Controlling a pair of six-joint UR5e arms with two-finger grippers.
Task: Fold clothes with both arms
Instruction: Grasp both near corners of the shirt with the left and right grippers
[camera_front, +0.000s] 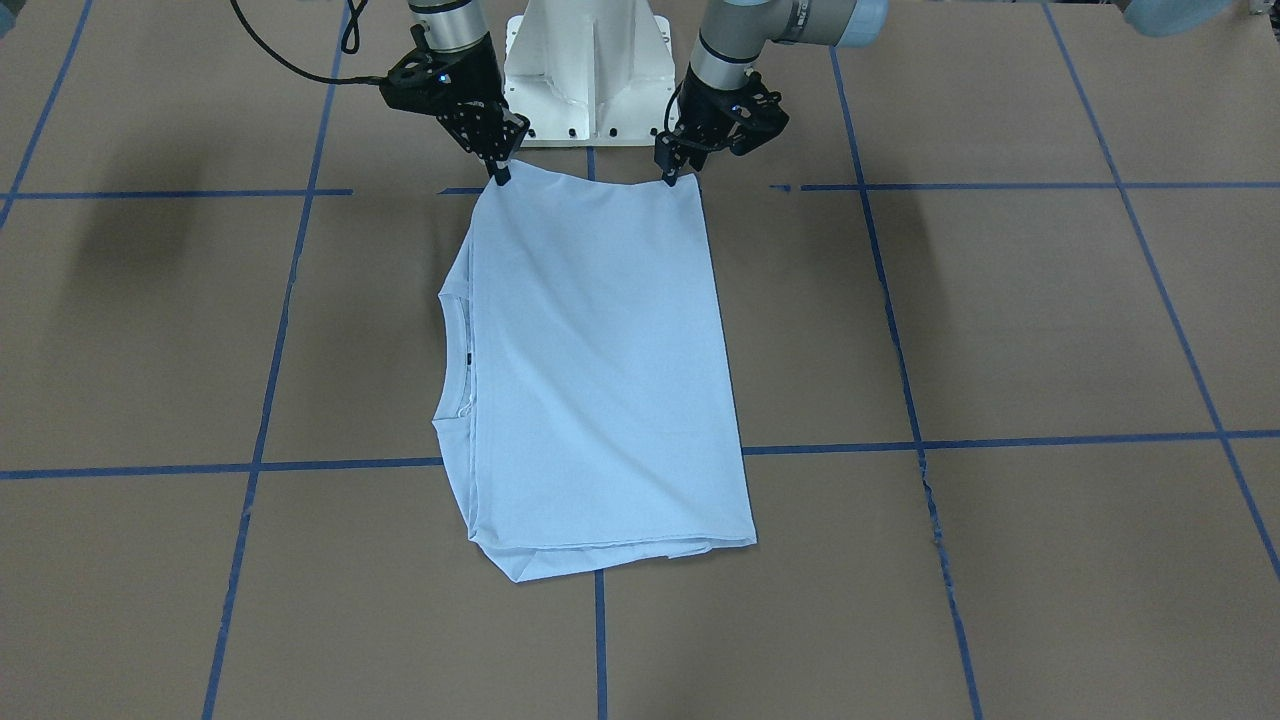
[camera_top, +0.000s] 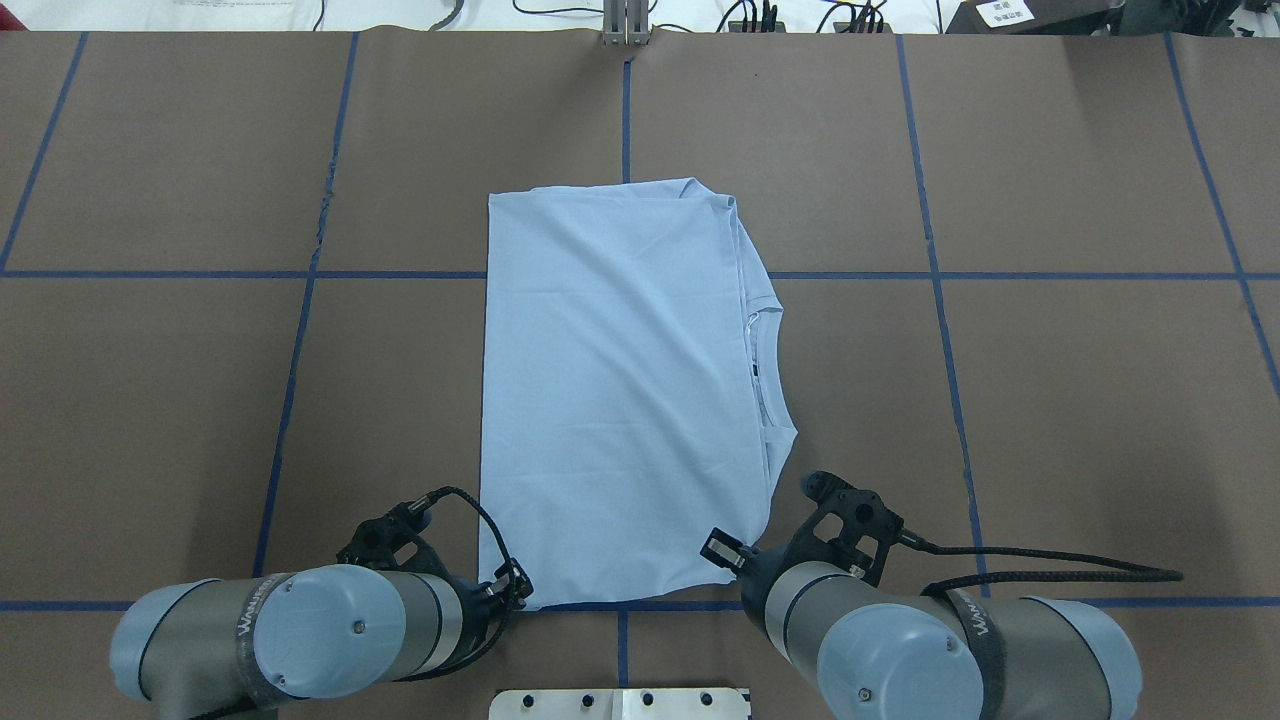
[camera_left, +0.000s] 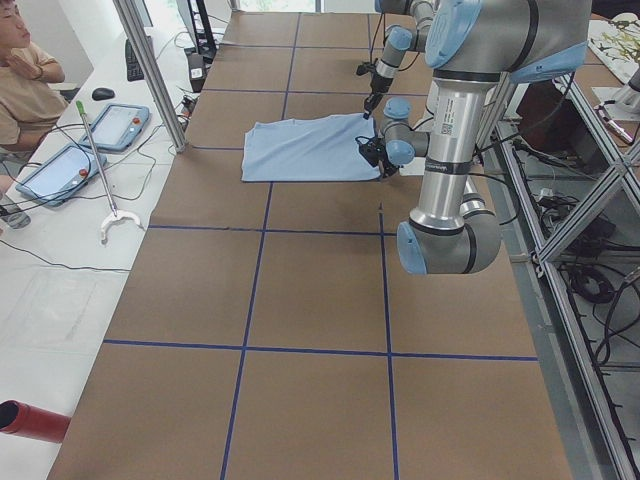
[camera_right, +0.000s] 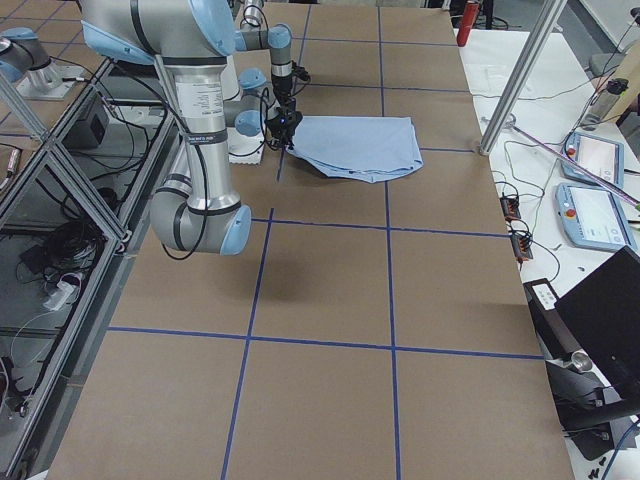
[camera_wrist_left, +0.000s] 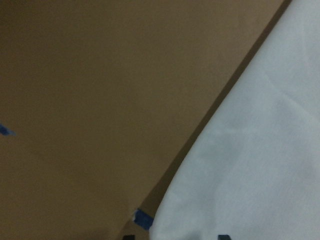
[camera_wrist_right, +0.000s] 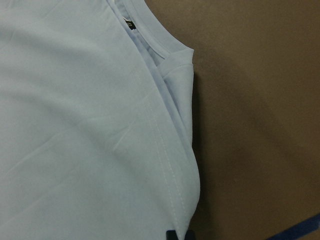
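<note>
The light blue T-shirt (camera_front: 600, 380) lies folded in half lengthwise on the brown table, also in the overhead view (camera_top: 620, 400). Its ribbed collar (camera_top: 765, 370) is on the robot's right side, and the chest print is hidden. My right gripper (camera_front: 498, 178) is shut on the shirt's near corner on the collar side; in the right wrist view its tips sit together on the cloth edge (camera_wrist_right: 177, 220). My left gripper (camera_front: 668, 178) is at the other near corner. In the left wrist view its tips stand apart, straddling the shirt's edge (camera_wrist_left: 250, 165), so it is open.
The white pedestal base (camera_front: 588, 70) stands just behind the grippers. Blue tape lines (camera_front: 600, 640) cross the brown table cover. In the exterior left view a seated operator (camera_left: 20, 70) and tablets (camera_left: 118, 125) are beyond the table's far long edge.
</note>
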